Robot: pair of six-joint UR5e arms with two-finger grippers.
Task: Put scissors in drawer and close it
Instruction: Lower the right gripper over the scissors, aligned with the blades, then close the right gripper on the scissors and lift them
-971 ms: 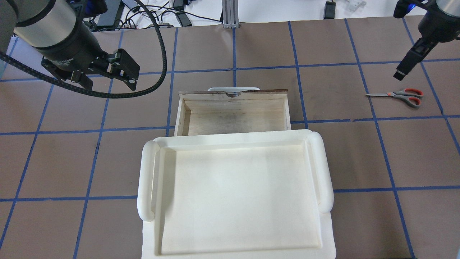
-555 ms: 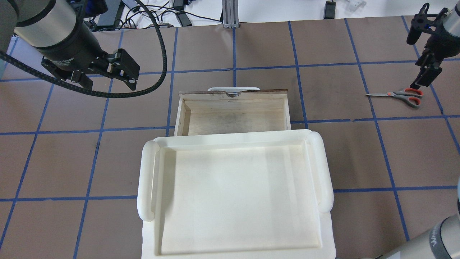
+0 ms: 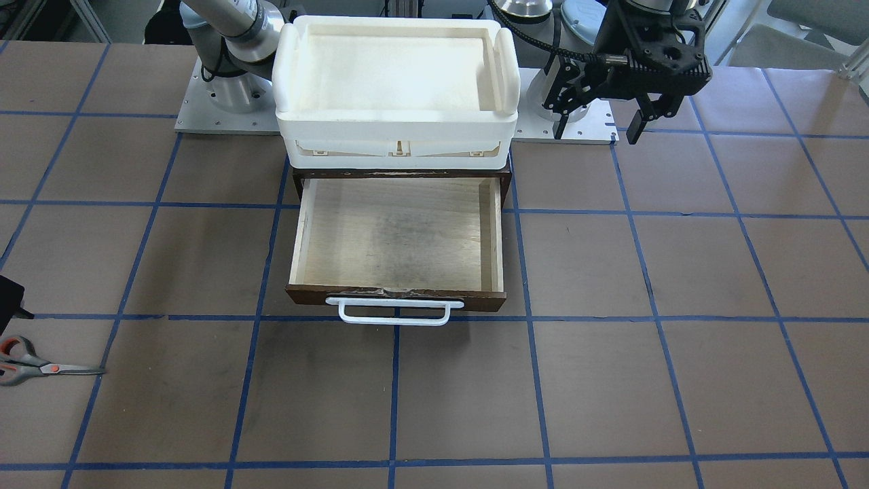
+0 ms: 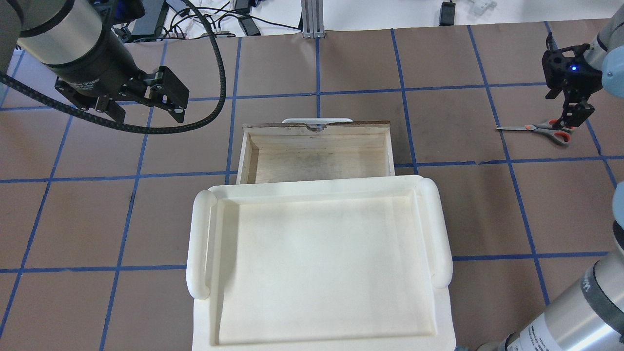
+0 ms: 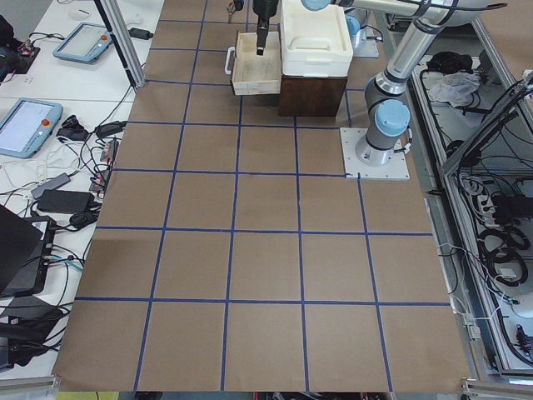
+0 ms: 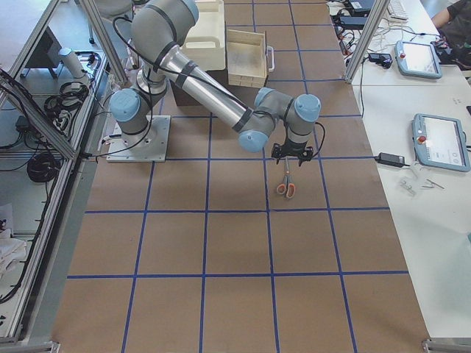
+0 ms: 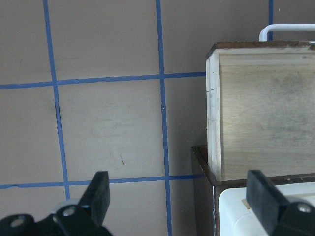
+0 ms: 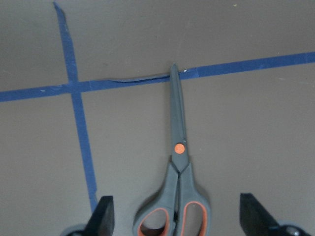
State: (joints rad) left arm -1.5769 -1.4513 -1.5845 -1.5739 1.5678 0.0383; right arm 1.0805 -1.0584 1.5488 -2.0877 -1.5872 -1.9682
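Observation:
The scissors (image 4: 541,129) lie flat on the brown table at the far right, blades pointing toward the drawer. They also show in the front view (image 3: 37,367) and the right wrist view (image 8: 177,182). My right gripper (image 4: 571,118) hangs just above their handles, open, with a finger (image 8: 104,215) on each side of the loops. The drawer (image 4: 317,127) is pulled open and empty, with its white handle (image 3: 394,312) at the front. My left gripper (image 4: 148,113) is open and empty, above the table left of the drawer.
A white foam tray (image 4: 199,243) sits on top of the dark cabinet (image 3: 400,173) that the drawer slides out of. Blue tape lines grid the table. Cables and devices lie beyond the far table edge (image 4: 209,19).
My right gripper has come down and turned over the scissors' handles. The left arm, the drawer and the scissors have not moved.

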